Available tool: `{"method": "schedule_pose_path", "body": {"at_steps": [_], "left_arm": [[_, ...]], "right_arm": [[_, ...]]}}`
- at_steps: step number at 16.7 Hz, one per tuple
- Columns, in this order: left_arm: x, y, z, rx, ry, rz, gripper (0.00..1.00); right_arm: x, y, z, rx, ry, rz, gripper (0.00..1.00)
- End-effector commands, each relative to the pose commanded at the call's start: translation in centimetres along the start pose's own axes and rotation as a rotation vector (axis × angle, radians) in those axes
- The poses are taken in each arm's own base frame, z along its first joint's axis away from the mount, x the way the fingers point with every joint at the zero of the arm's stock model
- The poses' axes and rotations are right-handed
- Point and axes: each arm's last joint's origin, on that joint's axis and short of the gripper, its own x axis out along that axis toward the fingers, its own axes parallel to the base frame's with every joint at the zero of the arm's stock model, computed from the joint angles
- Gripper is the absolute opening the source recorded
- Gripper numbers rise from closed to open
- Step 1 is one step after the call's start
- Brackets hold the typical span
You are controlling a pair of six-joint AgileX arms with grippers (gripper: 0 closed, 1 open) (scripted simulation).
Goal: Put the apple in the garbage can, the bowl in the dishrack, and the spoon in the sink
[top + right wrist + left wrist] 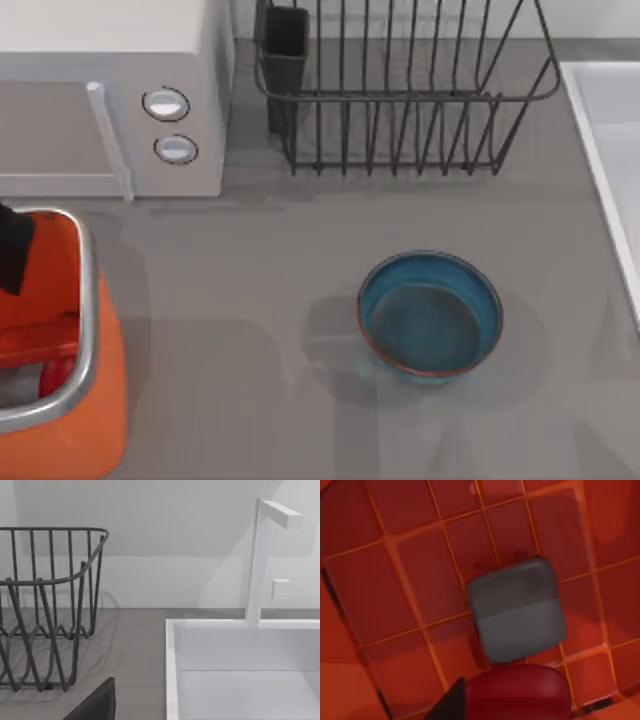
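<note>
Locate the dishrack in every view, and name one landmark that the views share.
Top view: the dishrack stands at the back of the table, between the microwave and the sink.
Right wrist view: the dishrack stands beside the sink's white rim, with grey table between them.
Left wrist view: this camera looks at the orange inside of the garbage can instead.
Shared landmark: the sink's rim, in the top and right wrist views.

one bowl (430, 316), one dishrack (400, 90); one garbage can (60, 400), one microwave (110, 100), one sink (610, 140)
</note>
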Motion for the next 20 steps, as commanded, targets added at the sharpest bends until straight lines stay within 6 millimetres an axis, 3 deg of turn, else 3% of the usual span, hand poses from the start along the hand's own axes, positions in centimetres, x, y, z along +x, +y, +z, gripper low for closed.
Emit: {"method": "schedule_pose_path", "body": {"at_steps": [4, 9, 15, 20], "left_arm": [[-0.8, 2.3, 0.2, 0.175, -0.016, -0.205, 1.0], [-0.7, 6.7, 0.3, 0.566, -0.183, -0.539, 1.0], [1.4, 11.2, 0.2, 1.014, -0.672, -0.895, 1.0], [2.9, 12.5, 0.1, 1.133, -1.05, -1.043, 1.0]], "right_arm": [[0.0, 0.0, 0.0, 0.0, 0.0, 0.0, 1.0], [0.0, 0.0, 0.0, 0.0, 0.0, 0.0, 1.0], [0.0, 0.0, 0.0, 0.0, 0.0, 0.0, 1.0], [0.0, 0.0, 0.0, 0.0, 0.0, 0.0, 1.0]]}}
